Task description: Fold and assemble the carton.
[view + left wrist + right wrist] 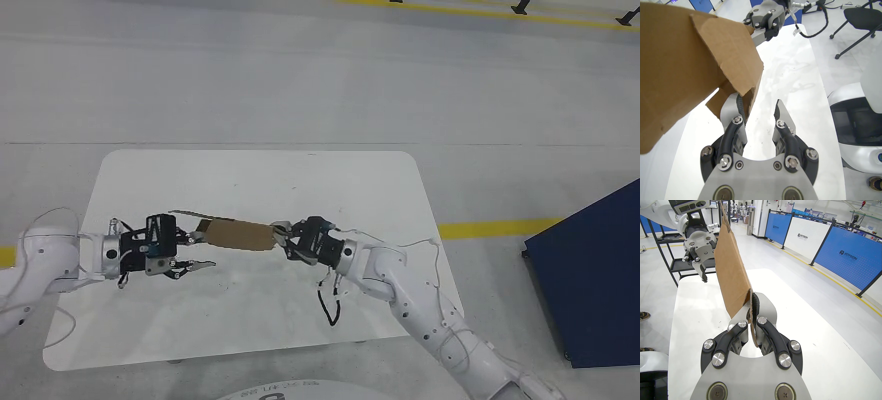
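Just left of centre, right gripper (751, 303) pinched the carton (238, 235); left gripper (758, 106), fingers (784, 115) wide, needed a square grip on its flap (730, 56).

- Left gripper (759, 106), lower centre of its wrist view: silver base plate (757, 180), black curved links (789, 138), round silver screws (724, 163), black ribbed pads (776, 111) on pale metal fingers (787, 118).
- Right gripper (750, 298): identical build, lower centre.
- Left arm (50, 265), right arm (420, 300): white shells; black cable (328, 305) looped beside right arm, lower centre, top view.
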`<move>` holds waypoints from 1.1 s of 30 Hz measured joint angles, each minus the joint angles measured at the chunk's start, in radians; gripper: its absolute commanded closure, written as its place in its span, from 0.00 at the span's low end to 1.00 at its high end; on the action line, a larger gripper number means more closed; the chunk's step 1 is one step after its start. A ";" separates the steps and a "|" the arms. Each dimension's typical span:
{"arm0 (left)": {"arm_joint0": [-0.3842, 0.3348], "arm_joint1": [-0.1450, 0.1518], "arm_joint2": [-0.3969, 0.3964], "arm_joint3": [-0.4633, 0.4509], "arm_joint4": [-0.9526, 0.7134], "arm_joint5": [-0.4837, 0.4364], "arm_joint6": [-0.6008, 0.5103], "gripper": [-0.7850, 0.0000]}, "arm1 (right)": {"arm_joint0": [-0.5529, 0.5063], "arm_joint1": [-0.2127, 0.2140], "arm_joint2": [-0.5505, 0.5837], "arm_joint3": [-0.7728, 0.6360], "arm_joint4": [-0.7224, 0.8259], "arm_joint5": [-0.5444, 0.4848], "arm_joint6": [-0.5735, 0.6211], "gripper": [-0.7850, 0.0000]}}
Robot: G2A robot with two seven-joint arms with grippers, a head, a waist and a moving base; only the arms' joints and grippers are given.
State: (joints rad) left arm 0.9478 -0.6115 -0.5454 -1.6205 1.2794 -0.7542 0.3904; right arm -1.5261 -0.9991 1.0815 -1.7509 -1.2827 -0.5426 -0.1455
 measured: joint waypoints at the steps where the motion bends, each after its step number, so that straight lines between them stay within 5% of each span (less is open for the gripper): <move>1: -0.001 -0.005 0.001 -0.005 0.002 0.001 -0.018 0.53 | 0.001 -0.001 -0.001 0.000 -0.001 0.001 0.002 1.00; 9: -0.006 -0.037 -0.001 -0.014 -0.010 0.003 -0.106 0.57 | 0.006 -0.005 -0.006 0.004 -0.001 -0.004 0.010 1.00; 12: -0.007 -0.048 0.001 -0.017 -0.007 -0.001 -0.141 0.70 | 0.007 -0.006 -0.005 0.005 -0.001 -0.007 0.010 1.00; 14: -0.007 -0.056 0.002 -0.016 -0.002 0.006 -0.168 0.96 | 0.006 -0.006 -0.004 0.005 0.000 -0.009 0.011 1.00; 15: -0.006 -0.060 0.003 -0.015 -0.001 0.010 -0.179 1.00 | 0.006 -0.007 -0.004 0.005 0.001 -0.010 0.011 1.00; 33: 0.043 -0.072 -0.067 -0.014 0.047 -0.025 -0.059 1.00 | 0.012 -0.012 -0.024 -0.002 -0.075 -0.020 0.044 1.00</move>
State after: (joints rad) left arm 0.9912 -0.6836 -0.6124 -1.6341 1.3260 -0.7793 0.3310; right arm -1.5143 -1.0107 1.0578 -1.7528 -1.3572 -0.5631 -0.1019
